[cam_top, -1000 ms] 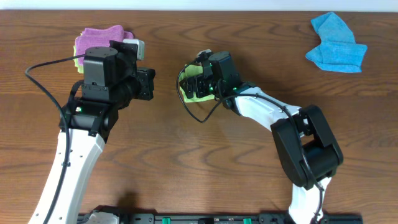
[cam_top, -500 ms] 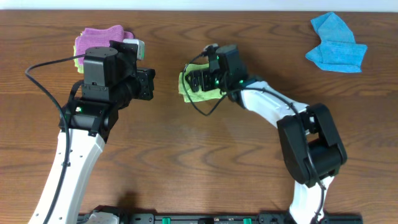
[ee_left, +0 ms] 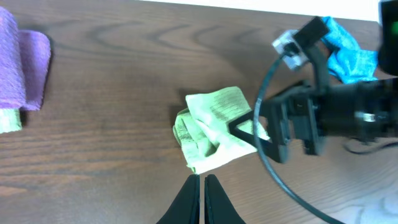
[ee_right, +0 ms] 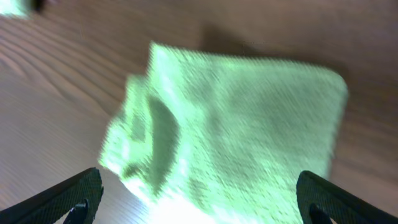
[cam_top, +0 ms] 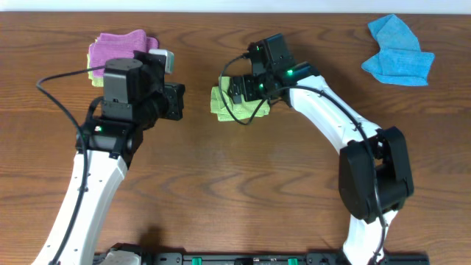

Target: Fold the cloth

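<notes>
Both empty: left jaws closed, right jaws spread wide over bunched cloth (ee_left: 211, 132).

I'm seeing a purple cloth (cam_top: 114, 46) lying folded at the far left of the brown wooden table (cam_top: 221, 184), a pale green strip (cam_top: 93, 73) peeking from under it. A bright blue cloth (cam_top: 397, 53) is sitting crumpled far right.

Left claw (ee_left: 202, 182) closed, right claw (ee_right: 199, 188) spread.
</notes>
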`<action>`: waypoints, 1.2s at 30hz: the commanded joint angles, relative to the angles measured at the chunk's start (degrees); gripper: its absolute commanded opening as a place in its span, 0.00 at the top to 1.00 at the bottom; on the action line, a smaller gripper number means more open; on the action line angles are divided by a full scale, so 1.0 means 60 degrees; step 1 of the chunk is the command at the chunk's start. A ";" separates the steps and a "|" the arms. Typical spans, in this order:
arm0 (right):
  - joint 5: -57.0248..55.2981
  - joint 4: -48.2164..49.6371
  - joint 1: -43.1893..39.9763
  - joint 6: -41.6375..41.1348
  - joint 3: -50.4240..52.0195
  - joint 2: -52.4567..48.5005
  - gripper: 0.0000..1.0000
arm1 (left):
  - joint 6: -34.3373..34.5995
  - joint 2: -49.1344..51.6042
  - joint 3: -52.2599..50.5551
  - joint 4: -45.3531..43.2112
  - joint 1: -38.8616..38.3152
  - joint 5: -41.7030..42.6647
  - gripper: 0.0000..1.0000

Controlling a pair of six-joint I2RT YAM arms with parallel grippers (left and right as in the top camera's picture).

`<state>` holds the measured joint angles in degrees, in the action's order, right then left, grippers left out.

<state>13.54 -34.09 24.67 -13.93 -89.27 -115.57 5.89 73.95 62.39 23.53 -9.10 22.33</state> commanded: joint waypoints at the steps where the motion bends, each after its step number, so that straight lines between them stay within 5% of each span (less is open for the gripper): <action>1: -0.0696 -0.0401 -0.0025 0.0568 -0.0127 0.0634 0.01 | -0.0164 0.0215 -0.0382 -0.0182 0.0015 0.0364 0.94; 4: -0.1009 -0.0419 -0.0007 0.0583 -0.0117 0.0656 0.01 | -0.0102 0.0324 -0.0506 -0.0222 0.0011 0.0539 0.94; 6: -0.1005 -0.0321 -0.0007 0.0554 -0.0095 0.0652 0.13 | -0.0098 0.0372 -0.0521 -0.0197 0.0011 0.0543 0.94; 8: -0.0984 -0.0197 0.0040 0.0543 -0.0091 0.0652 0.48 | -0.0102 0.0412 -0.0521 -0.0193 0.0011 0.0543 0.94; 9: -0.0951 -0.0168 0.0073 0.0535 -0.0091 0.0652 0.93 | -0.0102 0.0423 -0.0521 -0.0189 0.0011 0.0539 0.94; 10: -0.0933 -0.0178 0.0109 0.0503 -0.0091 0.0652 0.98 | -0.0102 0.0423 -0.0521 -0.0182 0.0015 0.0539 0.94; 36: -0.0714 0.1038 0.1005 0.0543 0.1027 -0.0007 0.98 | -0.0098 0.0379 -0.0521 -0.0368 0.0109 0.0266 0.94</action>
<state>8.40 -27.86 30.15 -11.27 -83.48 -113.91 5.91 76.03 59.37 21.98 -9.08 26.24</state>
